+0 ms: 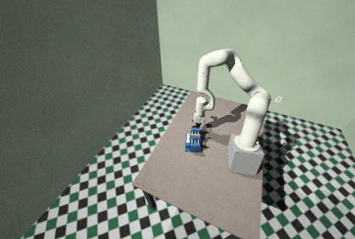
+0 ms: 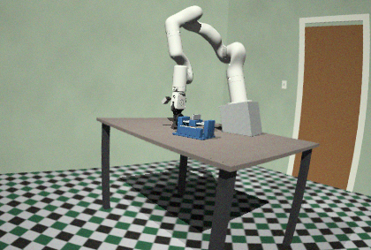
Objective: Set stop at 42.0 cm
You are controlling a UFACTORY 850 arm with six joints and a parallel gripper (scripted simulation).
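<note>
— Where's the handwheel (image 2: 176,123)?

— At the far end of the blue slide (image 2: 194,130), mid-table (image 2: 247,149), directly under my gripper (image 2: 177,120).

— Got hold of it?

— Yes, fingers nearly shut, clamped on it. The slide's long axis runs away from the wrist, toward the front edge.

On the tabletop (image 2: 247,149), a blue fixture (image 2: 194,130) and a grey pedestal (image 2: 240,118) stand near each other, with an open strip between them. The tool (image 2: 176,121) hangs at the fixture's far end, clamped on its handwheel, blocking approach there. The near half of the tabletop offers open passage.
</note>
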